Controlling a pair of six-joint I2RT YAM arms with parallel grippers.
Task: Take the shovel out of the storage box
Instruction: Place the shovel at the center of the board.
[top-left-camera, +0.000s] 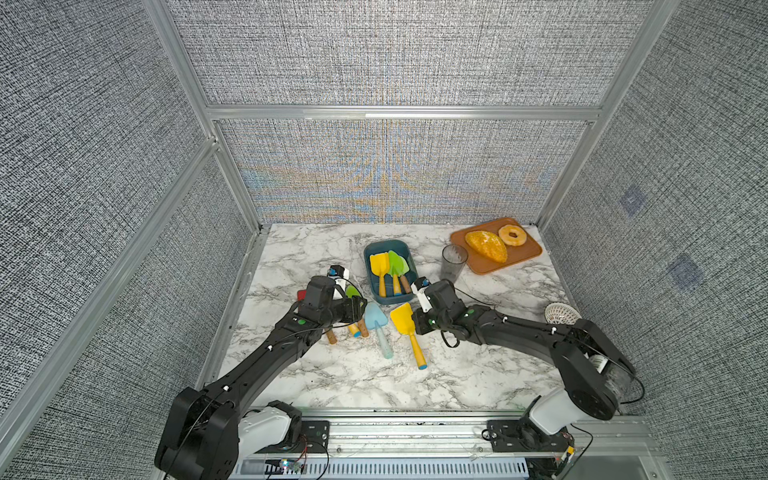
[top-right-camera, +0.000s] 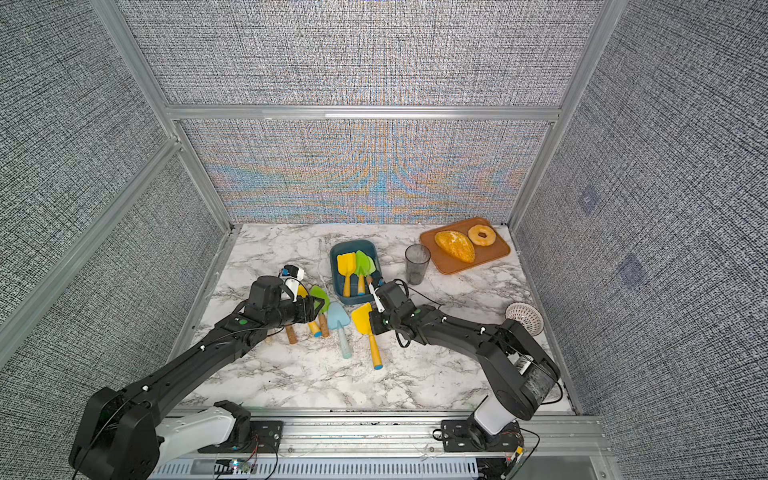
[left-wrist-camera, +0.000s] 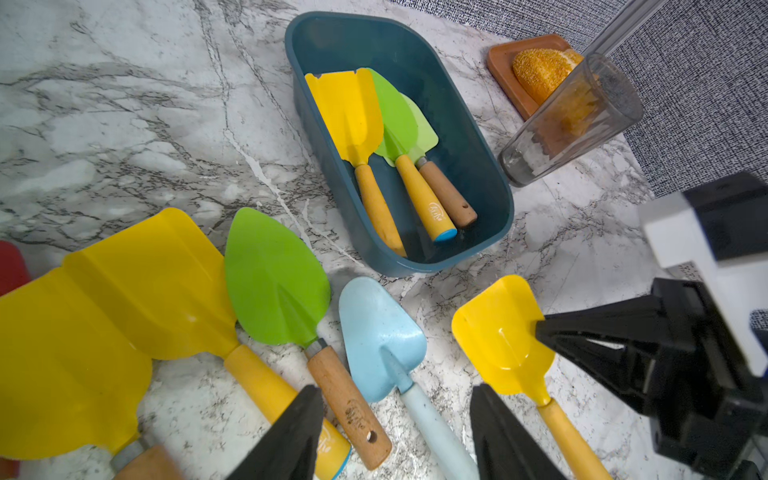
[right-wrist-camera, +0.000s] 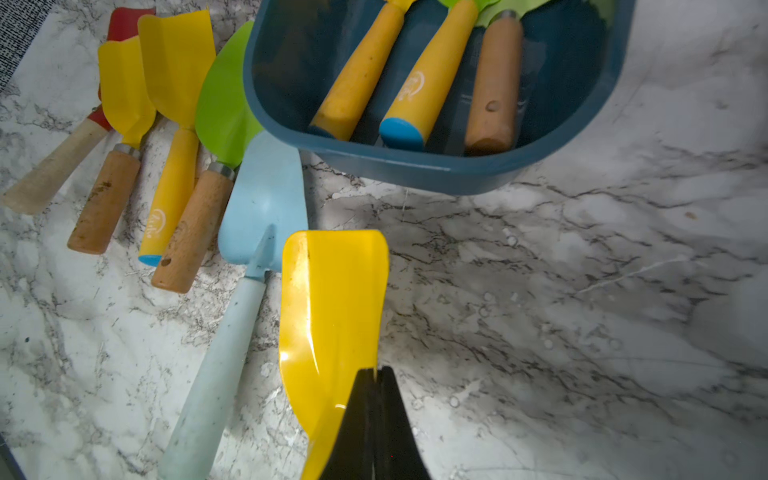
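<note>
Black fingertips of the right gripper (right-wrist-camera: 376, 372) fill the near edge of the right wrist view, pressed together on the thin rim of the yellow scoop-bladed metal shovel with the yellow handle and blue tip (right-wrist-camera: 332, 307). In a top view that shovel (top-left-camera: 402, 319) is outside the box, low on the white marble-patterned table (top-left-camera: 478, 374). Its blade points to 11 o'clock and its handle to 5 o'clock, taking 12 as the back wall. The pincer meets the blade from its 3 o'clock side.

From this pincer the dark teal-blue plastic storage box with rounded corners (top-left-camera: 384, 246) lies at about 11 o'clock, its near wall close by. Three shovels lie in it:
- a yellow square-bladed one (top-left-camera: 379, 264)
- a green pointed one with a yellow handle (top-left-camera: 395, 262)
- a paler green one with a wooden handle (left-wrist-camera: 446, 195)

Their long axes run roughly 12 to 6, blades at the far end and handle ends against the near wall, facing both arms.

The left gripper (left-wrist-camera: 395, 390) is spread and holds nothing. It hovers over the green pointed shovel in the row of shovels on the table, with the box at about 1 o'clock from it. Neither pincer is clearly nearer the box. Judging from this, the right one must let go first, so the empty left one looks better placed for the handle ends.
</note>
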